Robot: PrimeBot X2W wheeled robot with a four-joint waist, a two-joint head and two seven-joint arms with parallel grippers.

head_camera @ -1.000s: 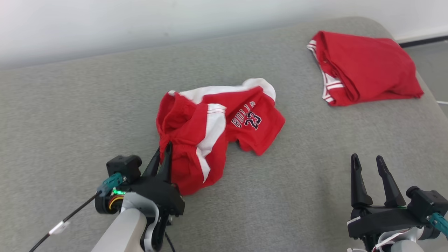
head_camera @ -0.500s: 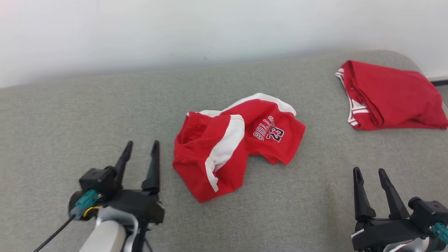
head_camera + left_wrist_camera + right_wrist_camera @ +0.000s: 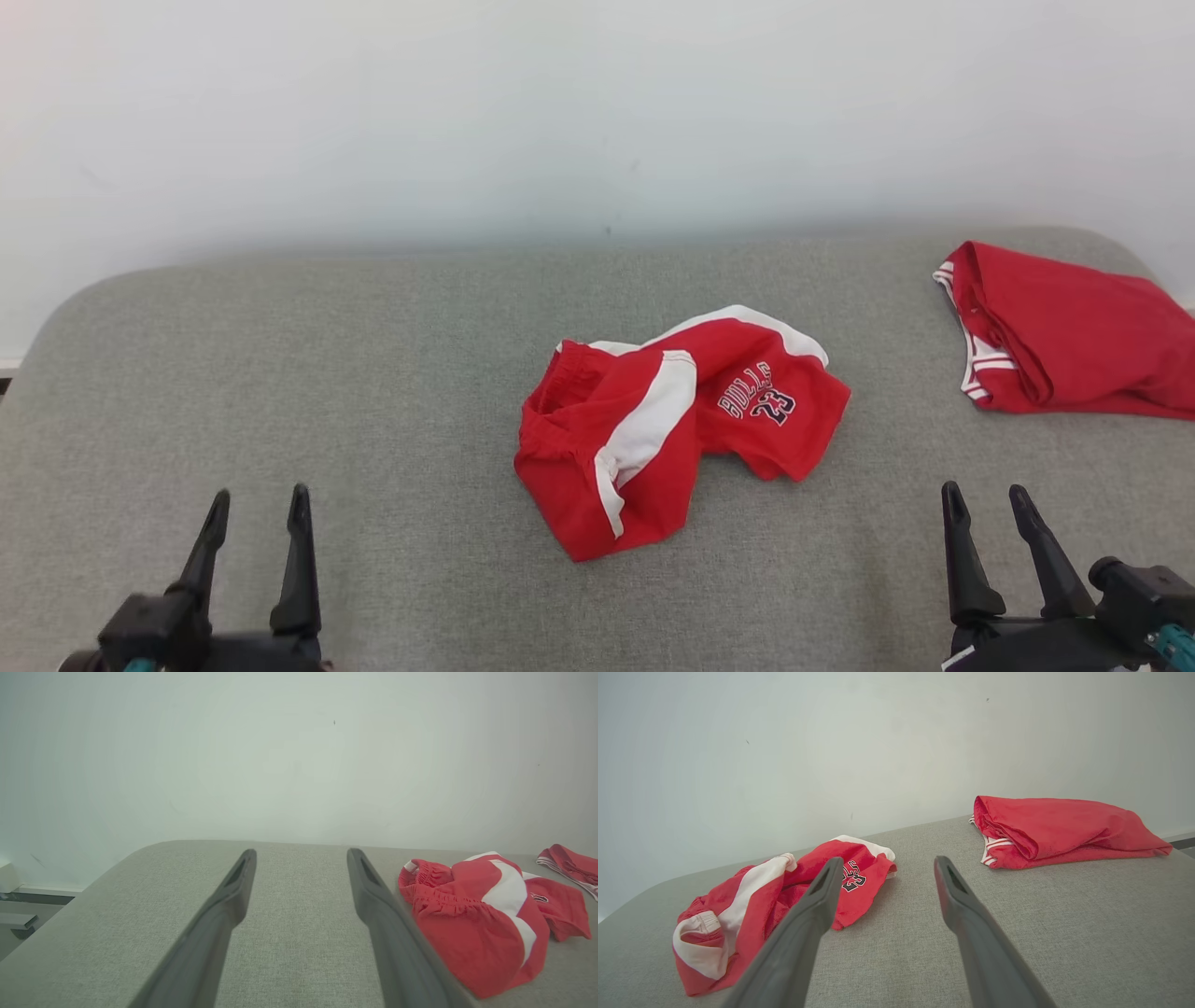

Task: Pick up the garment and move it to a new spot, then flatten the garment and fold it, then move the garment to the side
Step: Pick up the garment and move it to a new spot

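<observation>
A crumpled pair of red shorts (image 3: 672,425) with white side stripes and a "BULLS 23" print lies bunched at the middle of the grey padded surface (image 3: 373,373). The shorts (image 3: 472,933) lie to the right of my left fingers, and the shorts (image 3: 738,919) lie to the left of my right fingers. My left gripper (image 3: 259,504) stands open at the lower left, well clear of the cloth. At the lower right my right gripper (image 3: 983,495) is open too, with nothing between its fingers.
A second red garment (image 3: 1064,331) with white trim lies loosely folded at the far right of the surface, also seen as the red garment (image 3: 1059,828). A pale wall rises behind. The surface's rounded left corner (image 3: 84,299) marks its edge.
My left gripper has let go of the shorts, opened and drawn back to the lower left. The camera has tilted up, so the whole scene sits lower in the picture.
</observation>
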